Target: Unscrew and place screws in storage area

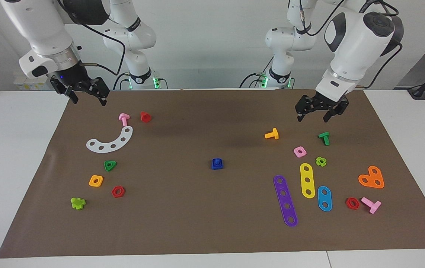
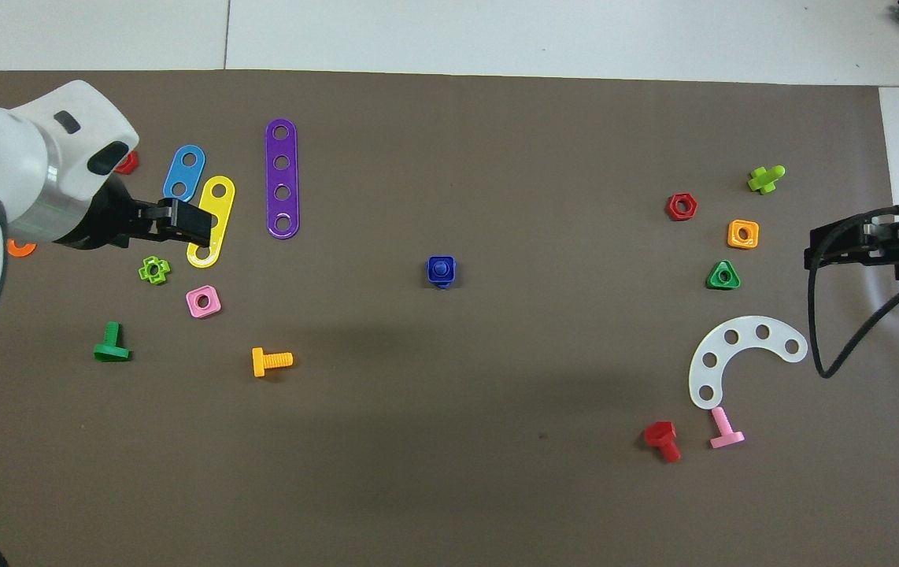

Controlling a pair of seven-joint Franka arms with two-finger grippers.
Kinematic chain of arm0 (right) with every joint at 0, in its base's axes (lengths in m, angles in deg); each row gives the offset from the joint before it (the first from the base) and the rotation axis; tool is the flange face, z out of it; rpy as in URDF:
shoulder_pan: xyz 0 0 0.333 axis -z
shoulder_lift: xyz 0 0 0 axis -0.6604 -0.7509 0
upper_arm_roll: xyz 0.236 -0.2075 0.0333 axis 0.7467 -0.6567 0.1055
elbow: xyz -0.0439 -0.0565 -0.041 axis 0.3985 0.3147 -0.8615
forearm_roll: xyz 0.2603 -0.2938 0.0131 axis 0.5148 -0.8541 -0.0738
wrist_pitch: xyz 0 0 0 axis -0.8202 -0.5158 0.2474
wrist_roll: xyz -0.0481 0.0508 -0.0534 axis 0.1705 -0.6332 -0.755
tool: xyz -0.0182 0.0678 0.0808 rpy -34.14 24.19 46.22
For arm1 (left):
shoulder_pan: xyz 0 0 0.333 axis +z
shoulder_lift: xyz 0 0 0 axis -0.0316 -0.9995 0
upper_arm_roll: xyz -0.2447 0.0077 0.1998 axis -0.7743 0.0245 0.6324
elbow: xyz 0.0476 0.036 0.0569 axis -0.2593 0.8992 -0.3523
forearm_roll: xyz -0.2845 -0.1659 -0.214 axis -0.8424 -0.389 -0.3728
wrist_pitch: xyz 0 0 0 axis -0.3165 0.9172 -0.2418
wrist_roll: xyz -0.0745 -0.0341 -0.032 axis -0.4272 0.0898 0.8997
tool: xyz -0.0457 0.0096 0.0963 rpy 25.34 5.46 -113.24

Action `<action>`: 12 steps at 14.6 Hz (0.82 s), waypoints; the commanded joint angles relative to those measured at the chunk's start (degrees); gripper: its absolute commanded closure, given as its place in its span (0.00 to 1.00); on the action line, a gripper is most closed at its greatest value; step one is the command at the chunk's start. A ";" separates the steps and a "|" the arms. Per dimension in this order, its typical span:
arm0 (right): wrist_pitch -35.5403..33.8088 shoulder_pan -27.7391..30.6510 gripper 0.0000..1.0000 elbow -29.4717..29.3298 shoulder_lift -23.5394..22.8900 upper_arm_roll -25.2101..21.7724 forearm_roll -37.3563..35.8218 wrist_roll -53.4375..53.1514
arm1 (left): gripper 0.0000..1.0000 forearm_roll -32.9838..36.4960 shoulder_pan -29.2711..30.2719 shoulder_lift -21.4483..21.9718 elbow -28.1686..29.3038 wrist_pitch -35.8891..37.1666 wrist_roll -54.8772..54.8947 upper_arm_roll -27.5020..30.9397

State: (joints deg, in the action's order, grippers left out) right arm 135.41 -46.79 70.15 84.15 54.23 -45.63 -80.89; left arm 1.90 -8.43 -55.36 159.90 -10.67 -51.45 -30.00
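Glossy plastic blue screw (image 1: 216,163) sits on a matt brown paper mat (image 1: 182,208) with smooth plastic plates (image 1: 286,200)

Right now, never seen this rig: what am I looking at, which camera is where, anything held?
Two white robot arms work at a table covered by a brown paper mat. One picture faces the robots from across the table; the other looks down from above their own end. Loose toy nuts, bolts and perforated plates lie toward both ends of the mat; a small dark-blue bolt stands alone mid-mat. The left gripper hangs open over the mat near the orange bolt and green bolt. The right gripper waits open above the mat's edge. Nothing is held.
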 commanded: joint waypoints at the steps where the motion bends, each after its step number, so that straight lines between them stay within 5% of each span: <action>1: -0.44 0.54 0.00 0.90 1.03 0.35 1.03 1.08 | 0.00 -1.11 -5.46 -4.37 -1.97 -3.28 -4.77 0.84; 12: -0.44 0.54 0.00 0.90 1.03 0.35 1.03 1.08 | 0.01 -0.49 -17.96 -23.00 -14.45 -15.86 -20.77 1.28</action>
State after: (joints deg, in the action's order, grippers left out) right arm 135.41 -46.79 70.15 84.15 54.23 -45.63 -80.89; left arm 1.46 -23.93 -72.82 150.92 -26.09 -70.15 -30.04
